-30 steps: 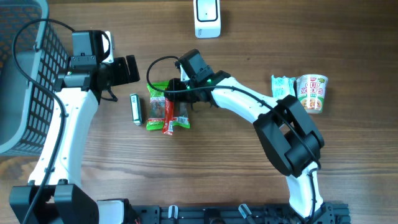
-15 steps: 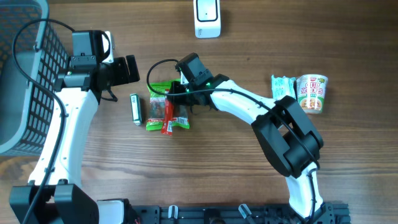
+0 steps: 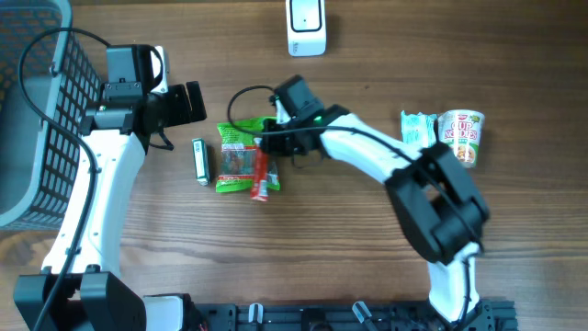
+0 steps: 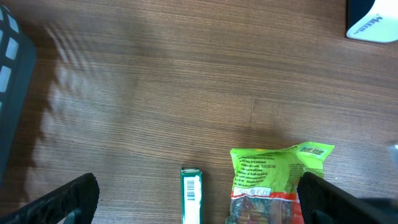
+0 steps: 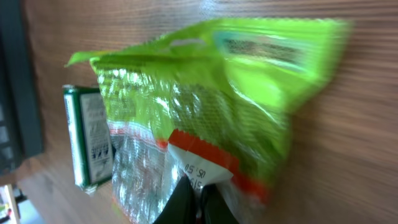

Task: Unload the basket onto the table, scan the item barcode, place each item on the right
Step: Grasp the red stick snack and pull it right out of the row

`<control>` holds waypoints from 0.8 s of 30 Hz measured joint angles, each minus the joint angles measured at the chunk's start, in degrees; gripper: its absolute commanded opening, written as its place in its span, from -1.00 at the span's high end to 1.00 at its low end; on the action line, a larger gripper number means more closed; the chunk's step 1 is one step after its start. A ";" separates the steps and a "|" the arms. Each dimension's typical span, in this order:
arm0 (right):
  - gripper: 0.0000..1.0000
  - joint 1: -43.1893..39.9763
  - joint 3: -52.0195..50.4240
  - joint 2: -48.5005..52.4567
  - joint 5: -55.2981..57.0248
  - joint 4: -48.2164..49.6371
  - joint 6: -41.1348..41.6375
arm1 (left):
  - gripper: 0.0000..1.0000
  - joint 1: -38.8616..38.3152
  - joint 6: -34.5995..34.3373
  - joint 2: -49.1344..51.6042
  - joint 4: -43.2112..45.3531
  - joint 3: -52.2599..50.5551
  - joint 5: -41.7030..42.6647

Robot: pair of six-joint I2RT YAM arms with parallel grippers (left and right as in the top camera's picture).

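Brown wooden worktop point(image 3: 367, 267) fills all three views. We see the right fingers point(image 5: 181, 208) pressed together on a corner of the red packet point(image 3: 262, 180). This packet is over the right edge of a green bag point(image 3: 235, 158), near the middle of the overhead frame; we cannot tell if it is lifted. At the upper left, the left fingers point(image 4: 68, 200) stand wide apart and hold nothing. A green box point(image 3: 200, 161) lies just left of the bag. A white scanner point(image 3: 306, 24) sits at the top edge, well apart from the packet.

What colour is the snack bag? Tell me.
The snack bag is mainly bright green; left wrist view.
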 measured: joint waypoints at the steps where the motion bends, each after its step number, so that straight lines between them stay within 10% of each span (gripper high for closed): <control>1: 0.92 -1.27 -0.15 -2.60 -0.04 -2.38 -0.11 | -1.00 0.00 0.00 0.00 0.00 0.00 0.00; 13: 0.92 -12.76 -0.11 -22.64 0.57 -21.88 5.05 | -1.00 0.00 0.00 0.00 0.00 0.00 0.02; 24: 0.92 -14.01 -0.11 -34.73 16.63 -36.79 29.75 | -1.00 0.00 0.00 0.00 0.00 0.00 0.00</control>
